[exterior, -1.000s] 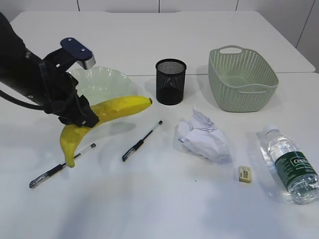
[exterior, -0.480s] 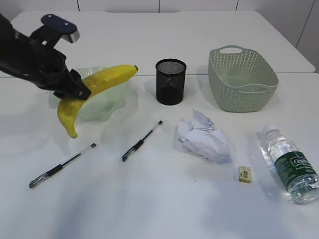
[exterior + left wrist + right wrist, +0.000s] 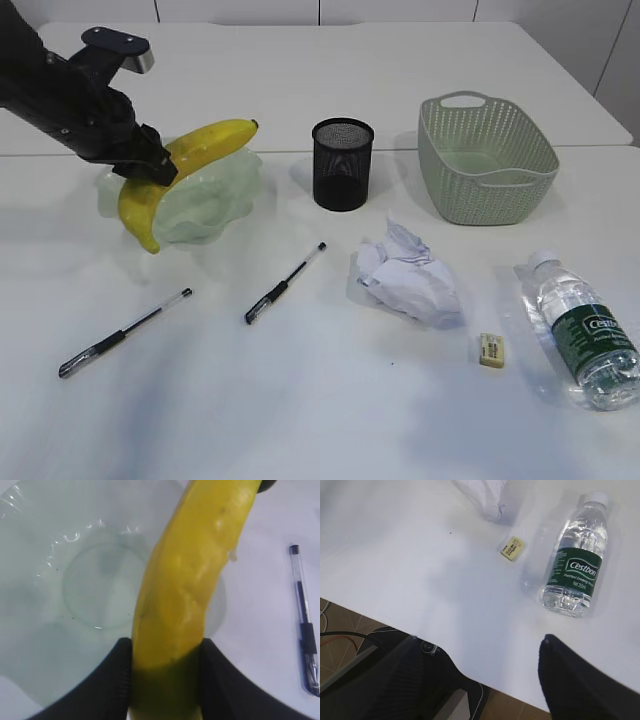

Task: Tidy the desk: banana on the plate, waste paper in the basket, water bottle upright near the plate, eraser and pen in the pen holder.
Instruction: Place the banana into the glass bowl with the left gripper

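One banana (image 3: 190, 165) has risen from beside the pens to hang over the plate (image 3: 215, 200), gripped by the left pincer (image 3: 150, 165) in the exterior view; its wrist view shows the plate directly beneath; the right pincer idles open above the bottle (image 3: 576, 565).

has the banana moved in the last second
Yes. The banana, held in the left hand, has gone up and back from above the pens to over the plate, judged against the pen holder.

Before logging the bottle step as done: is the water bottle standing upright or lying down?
Lying down. The water bottle rests on its side on the table, cap pointing toward the basket, far from the plate.
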